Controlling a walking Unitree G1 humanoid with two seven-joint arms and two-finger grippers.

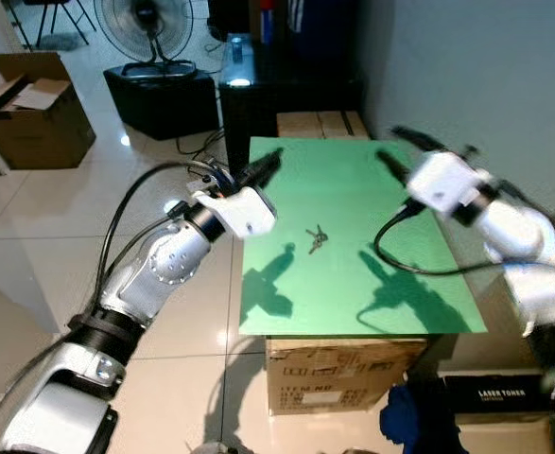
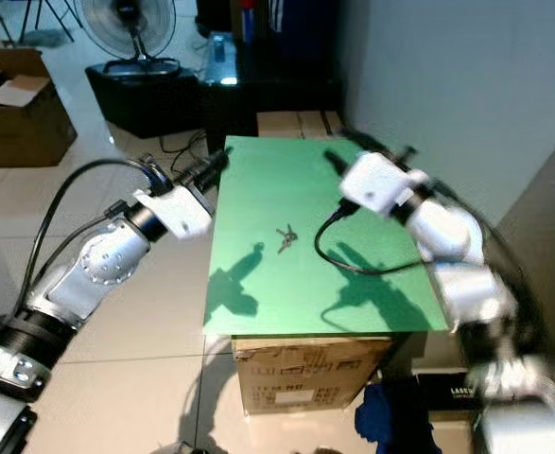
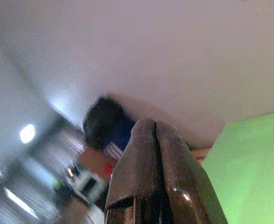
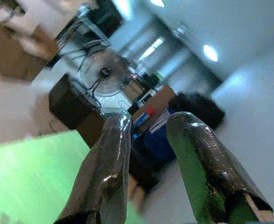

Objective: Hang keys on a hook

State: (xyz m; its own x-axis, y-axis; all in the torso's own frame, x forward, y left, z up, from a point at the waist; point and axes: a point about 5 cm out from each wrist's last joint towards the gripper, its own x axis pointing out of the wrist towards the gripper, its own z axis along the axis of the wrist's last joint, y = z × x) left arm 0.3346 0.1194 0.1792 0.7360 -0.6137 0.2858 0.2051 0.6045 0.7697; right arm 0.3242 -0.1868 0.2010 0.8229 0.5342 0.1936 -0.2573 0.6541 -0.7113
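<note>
Two grippers are held up over the green table (image 1: 353, 284). The keys (image 1: 316, 237) are seen lying flat (near its middle), between them. The left gripper (image 1: 269, 165) is pressed closed. The right gripper (image 4: 148, 128) is spread apart, holding nothing.

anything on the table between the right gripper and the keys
Nothing visible. The keys lie alone on the green table, and the right gripper hangs open above the top, to their right. Only its black cable trails nearby, off to the side.
</note>
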